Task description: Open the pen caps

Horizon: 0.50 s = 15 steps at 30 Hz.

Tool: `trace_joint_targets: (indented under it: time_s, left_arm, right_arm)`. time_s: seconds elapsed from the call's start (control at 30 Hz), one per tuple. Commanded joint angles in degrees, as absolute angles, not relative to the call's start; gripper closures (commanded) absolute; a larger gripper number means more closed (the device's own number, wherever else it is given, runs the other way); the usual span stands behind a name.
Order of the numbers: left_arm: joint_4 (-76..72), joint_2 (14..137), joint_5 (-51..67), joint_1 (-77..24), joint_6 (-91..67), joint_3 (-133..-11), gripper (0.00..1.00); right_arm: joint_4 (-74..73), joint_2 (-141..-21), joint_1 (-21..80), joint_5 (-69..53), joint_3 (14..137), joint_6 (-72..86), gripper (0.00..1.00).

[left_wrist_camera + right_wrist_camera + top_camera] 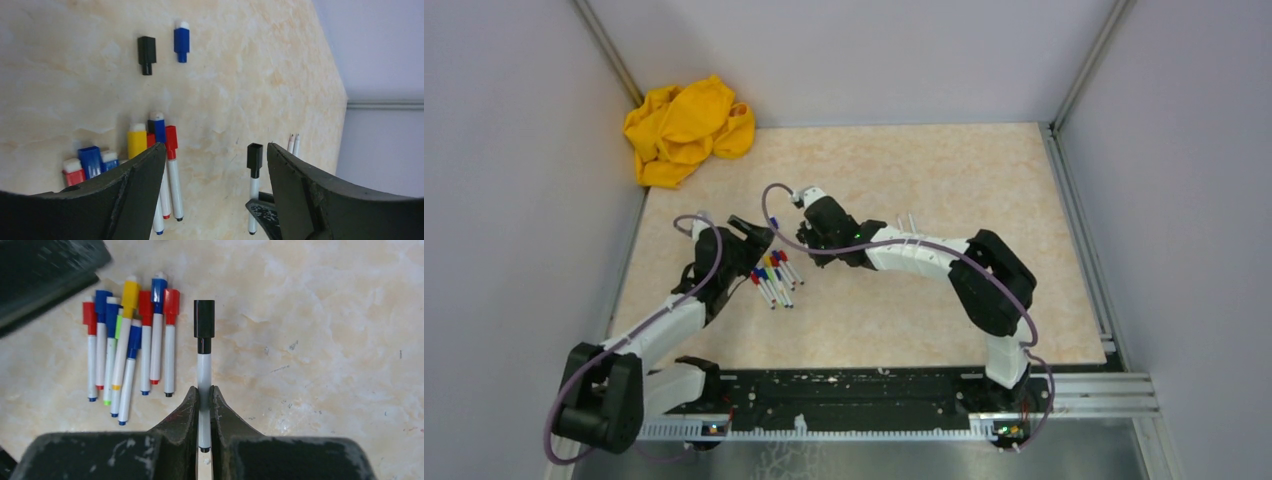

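Observation:
My right gripper is shut on the white barrel of a marker with a black cap on its far end, held just above the table. My left gripper is open, and that black cap stands between its fingers, close to the right one but not touching it. Several capped markers with red, blue, yellow and green caps lie side by side to the left. A loose black cap and a loose blue cap lie farther off. In the top view the two grippers face each other over the pile.
Two uncapped markers lie together beyond the grippers, also in the top view. A crumpled yellow cloth sits at the table's far left corner. Grey walls close the table's left, back and right sides.

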State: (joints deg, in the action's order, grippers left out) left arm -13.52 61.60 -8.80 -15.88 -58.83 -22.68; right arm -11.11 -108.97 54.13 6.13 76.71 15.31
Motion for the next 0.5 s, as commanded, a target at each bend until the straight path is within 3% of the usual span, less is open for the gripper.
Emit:
trace_joint_targets:
  time_s: [0.0, 0.47]
  left_arm:
    - [-20.76, 66.04, 0.6, -16.3, -58.18, -25.58, 0.2]
    - [-27.18, 77.5, 7.43, -19.48, -59.54, -30.09, 0.26]
  right_arm:
    - [-6.33, -104.36, 53.1, 0.76, 75.47, 16.95, 1.0]
    - [-3.54, -102.39, 51.39, -5.99, 74.26, 17.94, 1.0]
